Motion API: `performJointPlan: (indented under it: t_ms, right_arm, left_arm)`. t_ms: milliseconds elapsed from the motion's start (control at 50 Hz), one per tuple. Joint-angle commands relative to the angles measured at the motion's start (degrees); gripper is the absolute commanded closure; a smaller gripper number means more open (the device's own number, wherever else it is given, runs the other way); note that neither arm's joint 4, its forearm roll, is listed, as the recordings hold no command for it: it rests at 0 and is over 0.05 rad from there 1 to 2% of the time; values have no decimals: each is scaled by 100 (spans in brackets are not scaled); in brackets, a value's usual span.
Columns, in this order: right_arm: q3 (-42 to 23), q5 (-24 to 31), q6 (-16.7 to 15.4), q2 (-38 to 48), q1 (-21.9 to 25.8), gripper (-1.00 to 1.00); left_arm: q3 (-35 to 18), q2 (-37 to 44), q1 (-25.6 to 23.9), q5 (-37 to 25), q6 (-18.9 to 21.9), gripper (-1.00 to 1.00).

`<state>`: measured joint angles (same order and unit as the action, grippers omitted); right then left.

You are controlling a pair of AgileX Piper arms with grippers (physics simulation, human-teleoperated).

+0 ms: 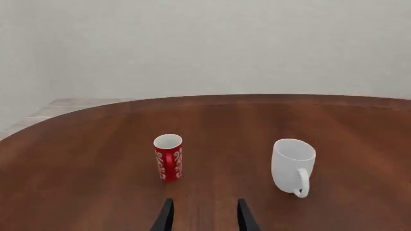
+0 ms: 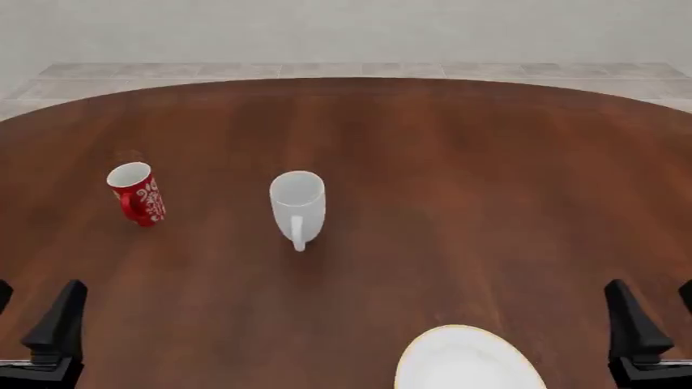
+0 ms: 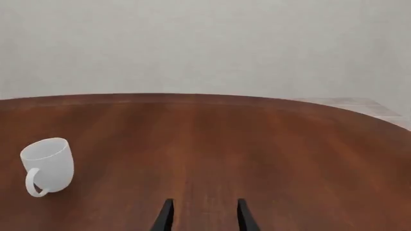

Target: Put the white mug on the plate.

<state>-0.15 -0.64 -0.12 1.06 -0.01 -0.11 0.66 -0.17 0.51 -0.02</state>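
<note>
The white mug (image 2: pixel 297 201) stands upright left of the table's middle, its handle turned toward the near edge; it also shows in the left wrist view (image 1: pixel 293 165) and the right wrist view (image 3: pixel 47 165). The plate (image 2: pixel 467 361), white with a thin golden rim, lies at the near edge right of centre, partly cut off by the picture. My left gripper (image 2: pixel 32 306) hovers open at the near left, well short of the mug (image 1: pixel 202 206). At the near right, my right gripper (image 2: pixel 655 301) is open too (image 3: pixel 202 206). Neither holds anything.
A smaller red mug (image 2: pixel 138 194) with white patterns stands left of the white mug (image 1: pixel 169 157). The round brown wooden table (image 2: pixel 487 178) ends in a curved far edge, with pale floor and a wall beyond.
</note>
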Motion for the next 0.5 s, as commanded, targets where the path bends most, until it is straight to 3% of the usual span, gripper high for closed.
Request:
performJointPlan:
  t_ms: [20,500]
  right_arm:
    - [-14,51,14,-57,0,-100]
    - [-1,3,19,-21,0,-100]
  left_arm:
    - [-12,-34,17,-48,4,-100]
    - [6,-14,19,-22,-1,-100]
